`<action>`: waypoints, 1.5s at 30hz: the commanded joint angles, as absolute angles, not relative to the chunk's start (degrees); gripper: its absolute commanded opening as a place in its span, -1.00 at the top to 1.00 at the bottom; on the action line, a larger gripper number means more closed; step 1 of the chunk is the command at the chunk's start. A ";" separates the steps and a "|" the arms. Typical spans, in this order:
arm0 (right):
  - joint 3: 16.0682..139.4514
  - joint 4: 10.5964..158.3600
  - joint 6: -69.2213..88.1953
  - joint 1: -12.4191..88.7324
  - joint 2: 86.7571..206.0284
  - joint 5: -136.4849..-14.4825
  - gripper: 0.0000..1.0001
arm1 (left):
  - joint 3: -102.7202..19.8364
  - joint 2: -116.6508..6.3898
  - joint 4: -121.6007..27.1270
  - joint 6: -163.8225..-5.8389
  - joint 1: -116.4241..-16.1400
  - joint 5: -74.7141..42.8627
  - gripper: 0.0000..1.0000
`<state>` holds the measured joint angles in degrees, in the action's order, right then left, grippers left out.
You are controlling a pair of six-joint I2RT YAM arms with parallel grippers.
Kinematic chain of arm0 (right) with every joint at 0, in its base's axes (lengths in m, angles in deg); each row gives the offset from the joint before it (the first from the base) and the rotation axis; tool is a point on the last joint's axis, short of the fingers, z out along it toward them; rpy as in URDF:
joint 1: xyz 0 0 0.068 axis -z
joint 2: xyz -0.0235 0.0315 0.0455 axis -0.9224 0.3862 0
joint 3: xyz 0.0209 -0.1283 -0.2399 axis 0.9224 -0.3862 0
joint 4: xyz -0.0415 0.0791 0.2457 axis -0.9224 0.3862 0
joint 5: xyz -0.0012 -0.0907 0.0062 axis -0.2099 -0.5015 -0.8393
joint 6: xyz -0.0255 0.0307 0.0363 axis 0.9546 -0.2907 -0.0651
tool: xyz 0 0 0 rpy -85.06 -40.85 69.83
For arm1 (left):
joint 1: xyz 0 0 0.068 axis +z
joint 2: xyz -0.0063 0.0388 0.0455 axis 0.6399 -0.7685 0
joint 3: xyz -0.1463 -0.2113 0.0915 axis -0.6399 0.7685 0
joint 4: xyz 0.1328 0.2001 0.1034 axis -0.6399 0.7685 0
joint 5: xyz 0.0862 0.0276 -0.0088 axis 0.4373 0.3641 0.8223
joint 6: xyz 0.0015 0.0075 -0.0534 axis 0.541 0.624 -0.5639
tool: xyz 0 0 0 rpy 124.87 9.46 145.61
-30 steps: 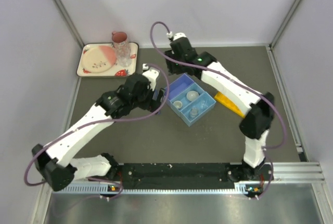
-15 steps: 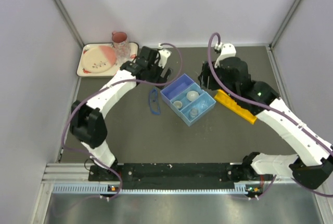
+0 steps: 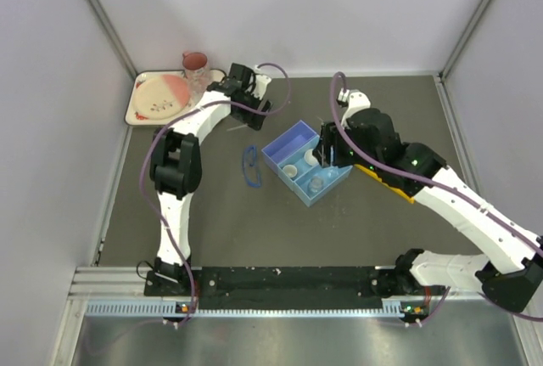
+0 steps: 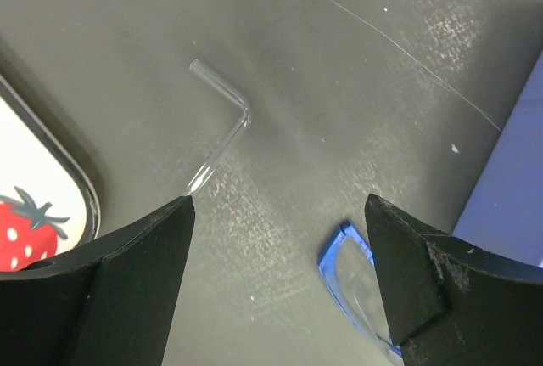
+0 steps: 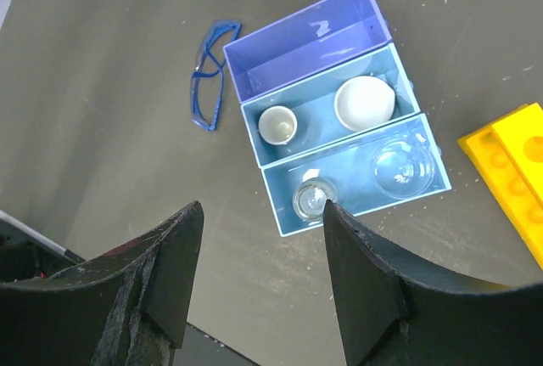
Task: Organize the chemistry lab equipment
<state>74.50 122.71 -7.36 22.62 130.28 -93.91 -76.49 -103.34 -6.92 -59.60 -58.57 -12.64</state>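
Note:
My left gripper hangs open over the dark table at the back left, holding nothing. A bent thin glass rod lies just beyond its fingertips. The blue-rimmed goggles lie near its right finger. My right gripper is open and empty above the blue divided tray. The tray's middle section holds a small white cup and a white round dish. Its near section holds a small clear beaker and a clear dish. The yellow holed rack lies to the right of the tray.
The strawberry-patterned tray with a pink-and-cream plate, a pink mug and a clear tumbler sits in the back left corner, close to my left gripper; its edge shows in the left wrist view. Walls enclose the table on three sides.
My left arm has swung from the tray's left side to the back, stretching toward the strawberry tray. My right gripper has moved from the back to above the blue tray.

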 commanded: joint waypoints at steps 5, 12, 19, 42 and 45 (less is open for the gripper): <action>75.51 120.09 -6.99 21.23 132.37 -91.74 -0.18 | -84.84 -108.22 -5.32 -57.25 -55.78 -14.61 -0.69; 76.65 119.74 -6.46 21.23 134.39 -90.86 -0.18 | -84.59 -111.56 -4.97 -56.81 -54.37 -15.75 -0.55; 77.62 119.30 -6.37 21.32 135.80 -90.42 -0.18 | -83.44 -112.79 -4.79 -57.08 -54.11 -16.89 -0.44; 77.27 118.25 -6.99 21.32 135.10 -89.19 -0.18 | -81.42 -114.55 -2.59 -59.19 -52.88 -18.83 0.26; 76.92 118.16 -7.17 21.23 134.66 -88.93 -0.18 | -81.33 -114.55 -2.07 -60.07 -52.88 -19.09 0.28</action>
